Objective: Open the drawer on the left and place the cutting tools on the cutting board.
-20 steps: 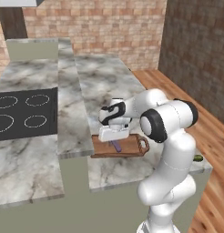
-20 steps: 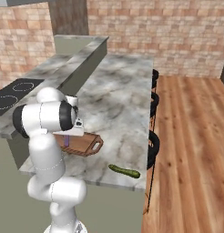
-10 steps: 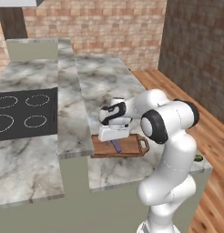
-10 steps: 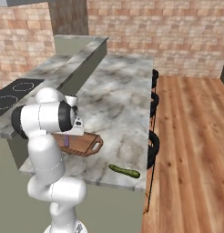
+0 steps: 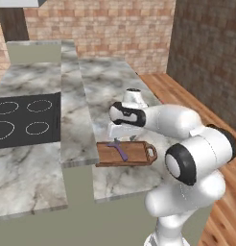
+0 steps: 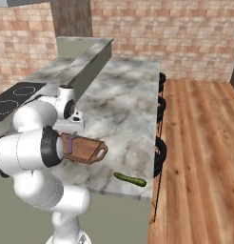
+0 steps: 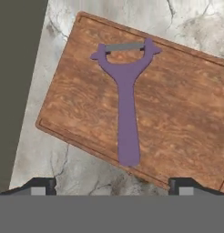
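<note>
Purple peeler (image 7: 126, 100) is lying flat on the cutting board (image 7: 177, 118) right under the gripper (image 7: 113, 185), jaws spread wide with nothing in them, handle pointing back between the fingertips, so straight up looks clear.

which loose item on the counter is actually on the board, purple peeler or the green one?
The purple peeler: it lies flat on the cutting board, right under the open end effector. The green cucumber lies on bare marble near the counter's front edge, apart from the board.
</note>
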